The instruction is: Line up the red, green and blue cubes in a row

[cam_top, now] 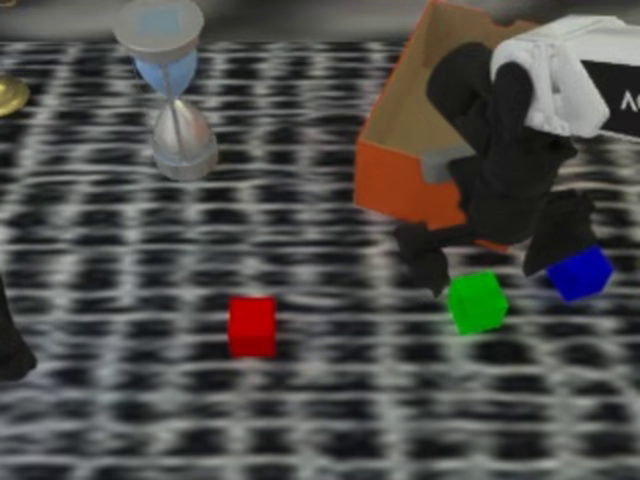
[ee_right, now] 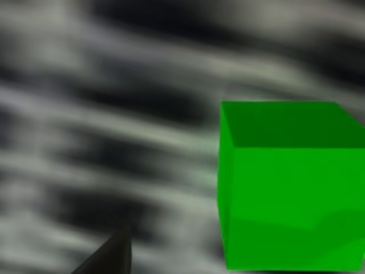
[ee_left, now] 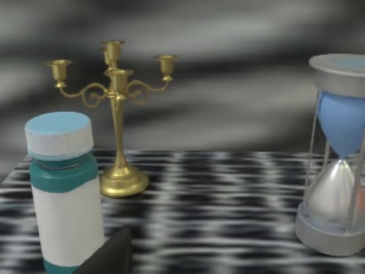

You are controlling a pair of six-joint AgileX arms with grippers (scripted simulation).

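The red cube [cam_top: 251, 326] sits alone on the black-and-white cloth, left of centre. The green cube [cam_top: 477, 301] and the blue cube [cam_top: 580, 272] lie to the right, just in front of the orange box. My right gripper [cam_top: 490, 252] hangs open over them, one finger [cam_top: 425, 262] left of the green cube and the other beside the blue cube. In the right wrist view the green cube [ee_right: 288, 185] fills the right side, apart from the one dark finger [ee_right: 111, 257] that shows. My left gripper [cam_top: 10, 350] is parked open at the left edge.
A large orange cardboard box [cam_top: 410, 170] lies under the right arm at the back. An hourglass [cam_top: 175, 100] stands at the back left. The left wrist view shows a brass candelabra [ee_left: 117, 114], a white bottle with a teal band [ee_left: 63, 188] and the hourglass [ee_left: 336, 171].
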